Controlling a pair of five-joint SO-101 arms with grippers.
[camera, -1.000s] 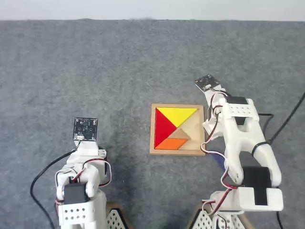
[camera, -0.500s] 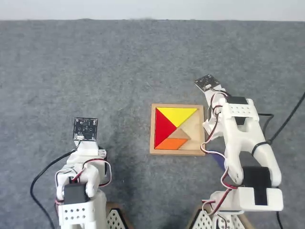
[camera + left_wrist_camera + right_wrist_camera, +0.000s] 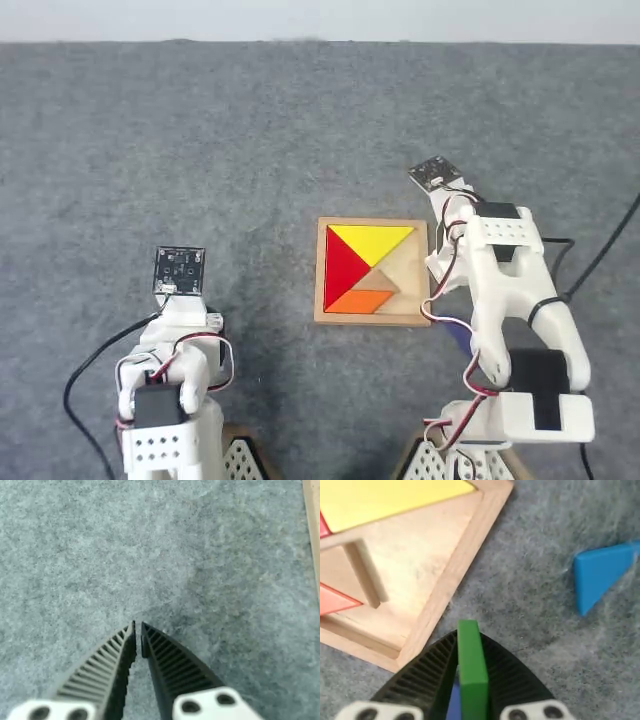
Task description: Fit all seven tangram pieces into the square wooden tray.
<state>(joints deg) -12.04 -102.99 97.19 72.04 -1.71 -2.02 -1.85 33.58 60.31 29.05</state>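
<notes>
"Grey felt counter (image 3: 200, 150), square wooden tray (image 3: 372, 320) at its middle: which step is shown?"

"Placement, partly done. At least three coloured pieces lie in the tray. A yellow triangle (image 3: 370, 243) runs along the far edge. A red triangle (image 3: 342, 268) fills the side toward the left arm (image 3: 170, 370). An orange piece (image 3: 360, 300) sits at the near edge. The part of the tray nearest the right arm (image 3: 510, 300) is bare wood. The right tool (image 3: 468, 637) pinches a green piece (image 3: 471, 675) on edge, over the felt and just outside the tray's rim. Counting the plain wooden piece in the tray too, less than half the task remains."

"What does the next move call for?"

"As a judgement from the views: carry the green piece over the rim and turn it flat. Its edges should line up with the open corner before it is let go. Held on edge, it could land tilted against the rim or on top of a seated piece."

"And the surroundings?"

"The left arm stands well apart from the tray. The left tool (image 3: 138, 627), pressed together on nothing, hangs over bare felt. A blue triangle (image 3: 600, 572) lies flat on the felt, near the tray's corner but apart from it. Only the rim stands between the green piece and the open corner."
</notes>
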